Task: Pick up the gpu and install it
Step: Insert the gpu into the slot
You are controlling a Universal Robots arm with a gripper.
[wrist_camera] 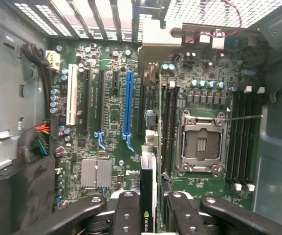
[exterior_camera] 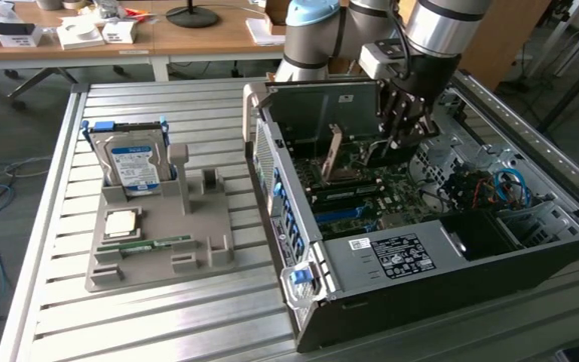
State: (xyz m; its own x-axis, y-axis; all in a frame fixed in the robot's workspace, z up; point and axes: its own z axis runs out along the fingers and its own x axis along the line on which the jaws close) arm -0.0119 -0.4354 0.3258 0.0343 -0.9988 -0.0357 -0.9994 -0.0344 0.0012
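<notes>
The gpu (exterior_camera: 325, 109) stands on edge inside the open computer case (exterior_camera: 390, 256), dark face toward the exterior view, its pale bracket end at the case's rear wall. My gripper (exterior_camera: 398, 139) is shut on the card's other end, reaching down into the case. In the wrist view the gpu (wrist_camera: 148, 191) runs edge-on between my fingers (wrist_camera: 126, 213), away from my gripper (wrist_camera: 152, 215) toward the rear slot openings. It lies along a black slot just beside the blue slot (wrist_camera: 127, 103) on the motherboard (wrist_camera: 106, 132). Whether it is seated I cannot tell.
A grey fixture (exterior_camera: 199, 249) on the slatted table holds a silver blue-labelled hard drive (exterior_camera: 133, 162), a processor chip (exterior_camera: 121, 222) and a green RAM stick (exterior_camera: 148, 243). Close beside the card are the CPU socket (wrist_camera: 202, 144), memory slots (wrist_camera: 241, 142) and the blue slot (exterior_camera: 506, 185).
</notes>
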